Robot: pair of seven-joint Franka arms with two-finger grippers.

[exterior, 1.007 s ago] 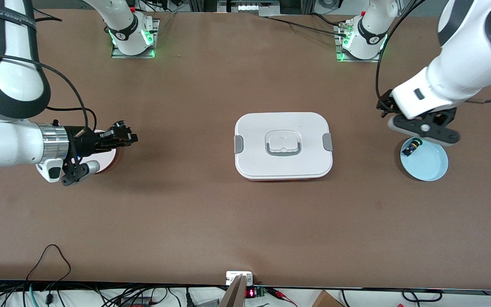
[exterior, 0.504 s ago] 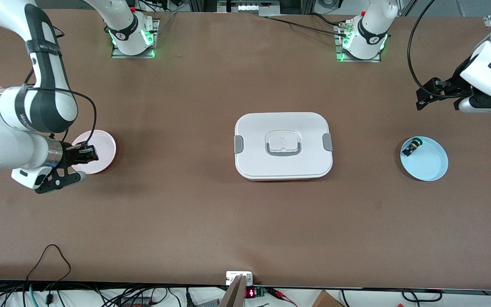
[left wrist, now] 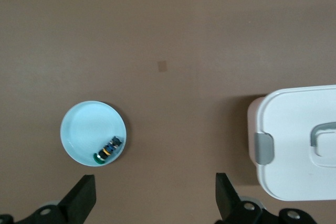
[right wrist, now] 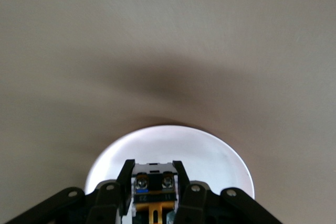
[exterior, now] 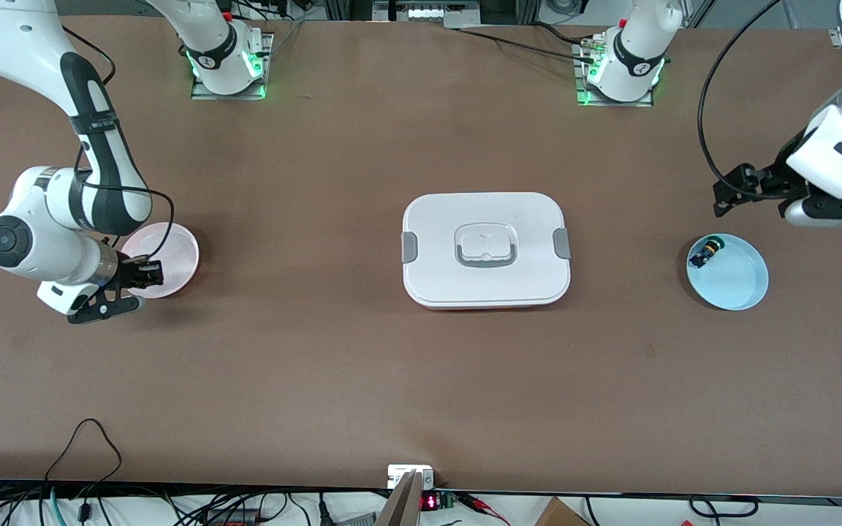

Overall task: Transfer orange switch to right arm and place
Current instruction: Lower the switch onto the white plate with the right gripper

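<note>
My right gripper (exterior: 149, 274) is over the edge of a pink plate (exterior: 176, 252) at the right arm's end of the table. It is shut on the orange switch (right wrist: 152, 192), a small black body with an orange band and two silvery screws, held between the fingers over the plate (right wrist: 210, 153). My left gripper (exterior: 729, 193) is open and empty, up in the air beside a light blue plate (exterior: 739, 285). In the left wrist view its fingers (left wrist: 83, 199) stand wide apart.
A black switch with a green cap (exterior: 706, 253) lies in the blue plate; both also show in the left wrist view, the switch (left wrist: 106, 150) near the plate's rim (left wrist: 79, 124). A closed white lidded container (exterior: 484, 219) stands mid-table, also seen in the left wrist view (left wrist: 299, 129).
My right gripper has drawn back toward its end of the table, now over the pink plate's edge with the switch. My left gripper has shifted a little sideways, still high up beside the blue plate.
</note>
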